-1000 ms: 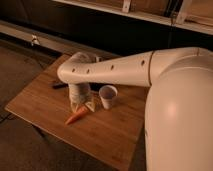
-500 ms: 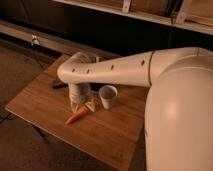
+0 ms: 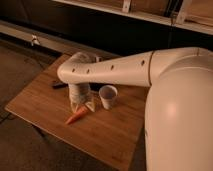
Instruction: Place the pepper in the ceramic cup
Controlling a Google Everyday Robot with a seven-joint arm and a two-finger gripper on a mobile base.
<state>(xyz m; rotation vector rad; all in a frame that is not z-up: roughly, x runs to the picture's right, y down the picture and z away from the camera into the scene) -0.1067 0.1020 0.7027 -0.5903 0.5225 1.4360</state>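
Reaching from the right across the wooden tabletop point(image 3: 117, 137), the white arm point(image 3: 120, 70) bends downward at its wrist, and the gripper point(image 3: 82, 106) hangs at its end over the middle of the tabletop, to the left of centre. The gripper sits well above the board, and directly over the thick end of the pepper point(image 3: 76, 117). Whether it touches the pepper cannot be told from this view, but it is partly open.

The pepper, orange-red and tapering, lies flat on the tabletop between the centre and the near edge. Its pointed tip is directed toward the near-left corner, and its thick end lies beneath the gripper.

The ceramic cup point(image 3: 108, 96), white and narrowing to its base, stands upright near the centre of the tabletop. It is just to the right of the gripper, apart from the pepper, with its open mouth facing up. Nothing can be made out inside it.

A flat black bar-shaped object point(image 3: 59, 85) lies nearer the left edge, its right end hidden behind the wrist. The robot's large white body point(image 3: 180, 120) fills the right side of the view and covers the right edge of the tabletop.
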